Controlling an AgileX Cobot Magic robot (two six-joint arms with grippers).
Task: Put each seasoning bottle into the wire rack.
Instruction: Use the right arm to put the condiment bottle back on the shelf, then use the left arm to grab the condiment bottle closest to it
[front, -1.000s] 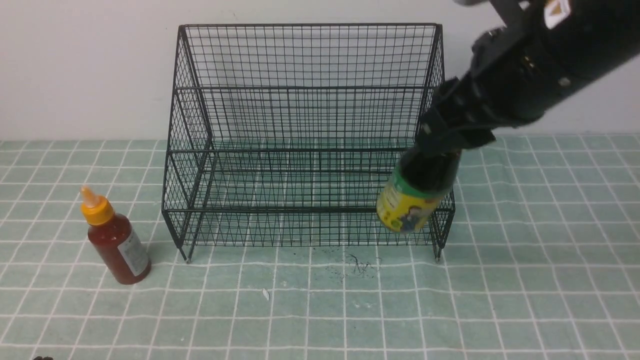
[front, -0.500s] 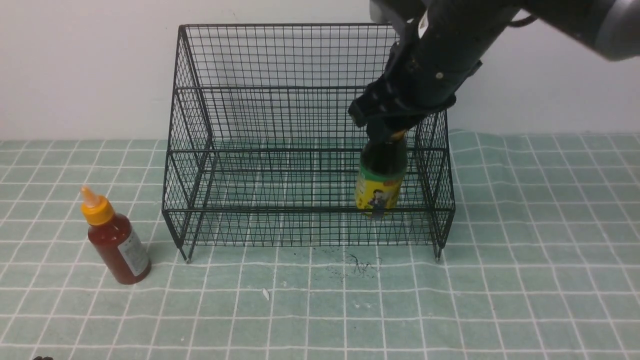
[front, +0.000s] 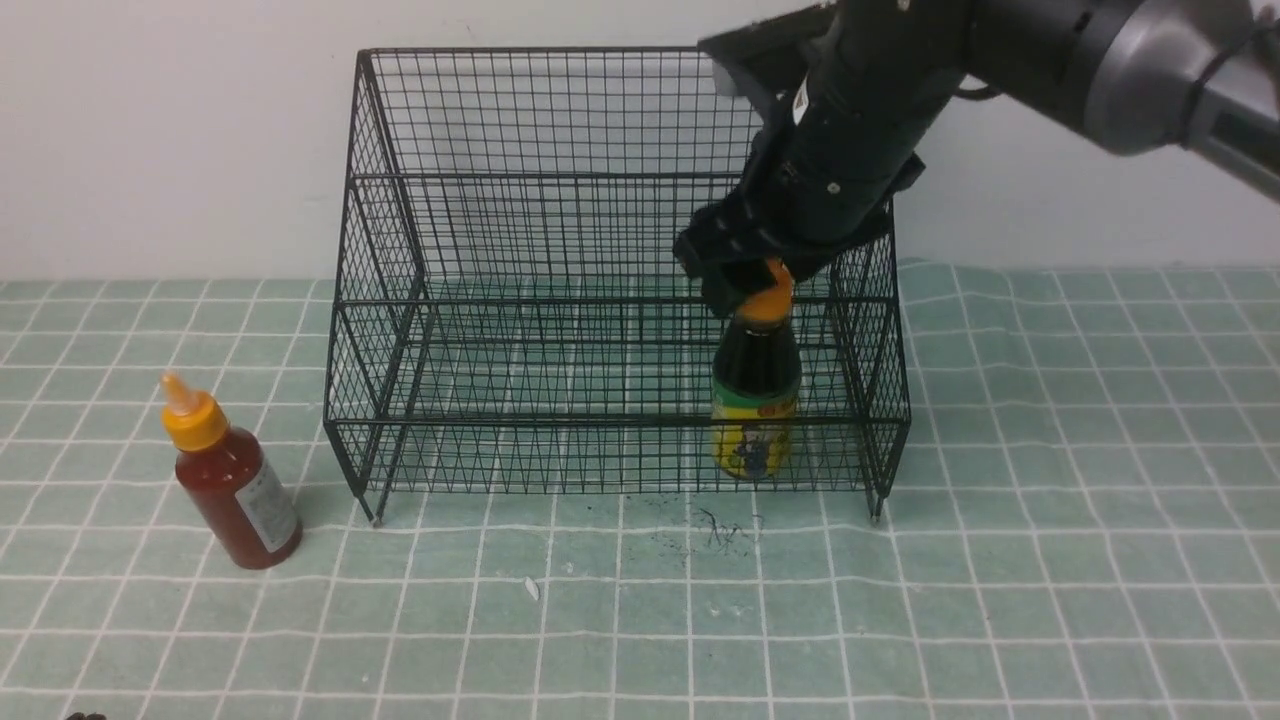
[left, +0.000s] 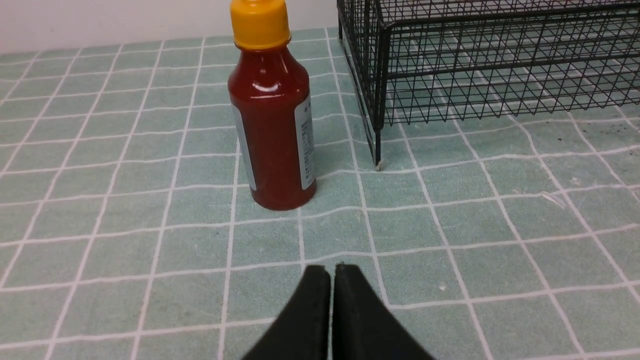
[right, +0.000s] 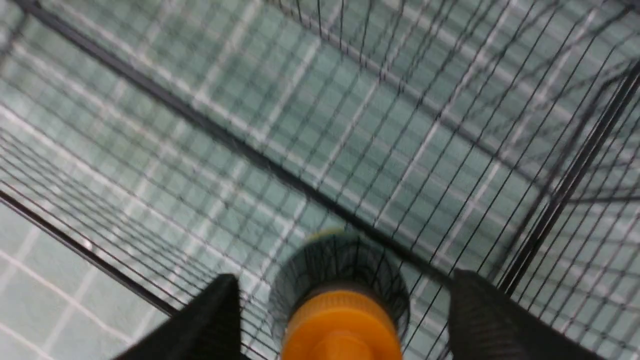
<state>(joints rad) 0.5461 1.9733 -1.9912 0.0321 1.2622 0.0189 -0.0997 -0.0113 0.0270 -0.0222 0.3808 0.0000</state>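
The black wire rack (front: 480, 250) stands at the back of the table. The dark sauce bottle (front: 756, 400), orange cap and yellow-green label, stands upright on the rack's lowest tier at its right end. My right gripper (front: 752, 282) hangs just over its cap, jaws wide open and clear of the cap (right: 342, 325) on both sides. The red sauce bottle (front: 235, 480) with a white label stands on the cloth left of the rack; it also shows in the left wrist view (left: 272, 120). My left gripper (left: 331, 272) is shut and empty, low over the cloth in front of it.
A green checked cloth (front: 1050, 560) covers the table. A white wall rises behind the rack. The rack's front left leg (left: 377, 155) stands close to the red bottle. Dark specks (front: 700, 530) lie on the cloth before the rack.
My right arm carried the dark bottle from the rack's right front corner into the rack, set it down on the lowest tier, and opened its jaws. The red bottle has not moved.
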